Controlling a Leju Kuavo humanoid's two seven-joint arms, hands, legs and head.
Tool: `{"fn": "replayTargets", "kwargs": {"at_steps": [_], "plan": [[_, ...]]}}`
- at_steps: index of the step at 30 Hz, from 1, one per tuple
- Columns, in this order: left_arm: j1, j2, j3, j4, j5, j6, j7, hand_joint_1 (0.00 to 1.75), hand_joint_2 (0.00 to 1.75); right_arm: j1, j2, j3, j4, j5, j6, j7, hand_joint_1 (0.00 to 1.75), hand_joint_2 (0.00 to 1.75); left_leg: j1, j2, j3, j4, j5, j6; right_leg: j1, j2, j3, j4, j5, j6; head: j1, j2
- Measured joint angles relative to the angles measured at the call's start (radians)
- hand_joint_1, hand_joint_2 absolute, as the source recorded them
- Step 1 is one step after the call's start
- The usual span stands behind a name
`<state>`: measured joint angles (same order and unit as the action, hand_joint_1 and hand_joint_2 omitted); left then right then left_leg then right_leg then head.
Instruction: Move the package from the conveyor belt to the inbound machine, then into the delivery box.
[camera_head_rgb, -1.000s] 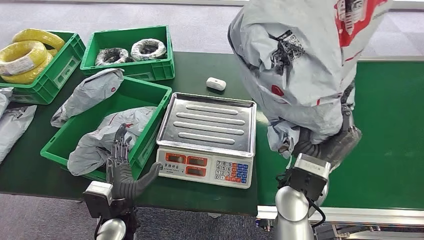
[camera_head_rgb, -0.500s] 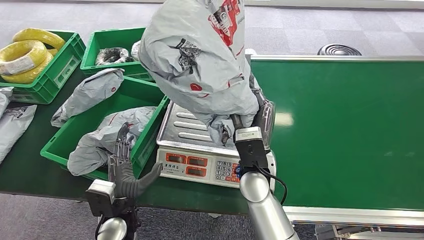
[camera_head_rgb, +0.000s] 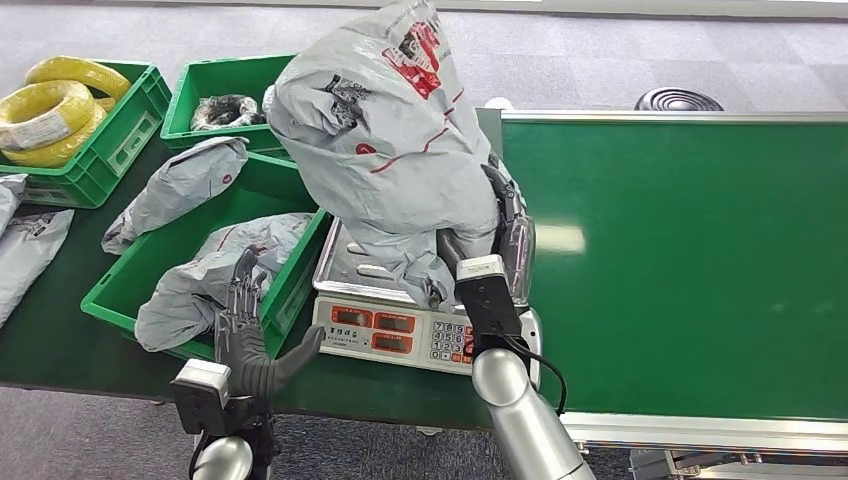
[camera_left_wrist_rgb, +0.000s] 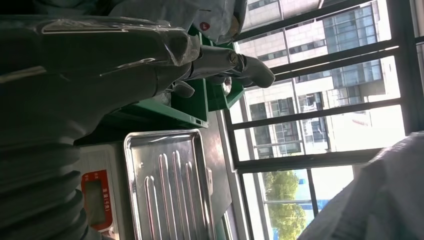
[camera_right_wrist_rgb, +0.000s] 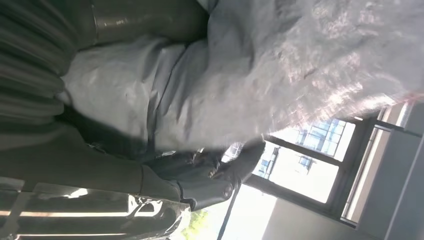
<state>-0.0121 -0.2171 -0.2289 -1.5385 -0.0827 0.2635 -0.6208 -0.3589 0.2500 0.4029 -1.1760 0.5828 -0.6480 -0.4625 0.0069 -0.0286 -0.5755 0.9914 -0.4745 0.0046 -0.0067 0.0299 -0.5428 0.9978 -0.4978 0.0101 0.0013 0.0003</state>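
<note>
The right hand (camera_head_rgb: 497, 245) holds a big grey package (camera_head_rgb: 385, 140) by its lower end, with its fingers (camera_right_wrist_rgb: 220, 170) closed on the crinkly plastic. The package stands up tall over the right side of the scale's silver tray (camera_head_rgb: 345, 262), and its bottom folds hang down just above or on the tray (I cannot tell which). The scale (camera_head_rgb: 400, 330) sits at the front edge of the dark table, just beside the left edge of the green conveyor belt (camera_head_rgb: 690, 260).

The left hand (camera_head_rgb: 245, 335) is up near the front edge of the table, by the front corner of the green box (camera_head_rgb: 130, 290). It holds nothing, and its fingers (camera_head_rgb: 240, 290) point up and are spread apart. Two more grey bags lie in that box, one at the far corner (camera_head_rgb: 175, 185) and one at the near side (camera_head_rgb: 205, 275). At the back left of the table stand two more green bins, one with yellow coils (camera_head_rgb: 55, 110) and one with dark coils (camera_head_rgb: 222, 108).
</note>
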Motion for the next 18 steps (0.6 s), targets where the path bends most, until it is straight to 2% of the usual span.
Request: {"fn": "replayTargets", "kwargs": {"at_steps": [11, 18], "plan": [[0.009, 0.001, -0.003, -0.001, -0.004, 0.003, 0.004, 0.00, 1.75, 0.002, -0.004, -0.034, 0.049, -0.001, -0.047, -0.026, 0.00, 1.75, 0.000, 0.000, 0.000, 0.000, 0.000, 0.000, 0.000, 0.000, 0.000, 0.000, 0.000, 0.000, 0.000, 0.000], [0.013, 0.003, -0.005, -0.001, -0.004, 0.013, 0.004, 0.00, 1.75, 0.029, -0.013, -0.059, 0.012, -0.008, -0.050, -0.028, 0.00, 1.75, 0.000, 0.000, 0.000, 0.000, 0.000, 0.000, 0.000, 0.000, 0.000, 0.000, 0.000, 0.000, 0.000, 0.000]]}}
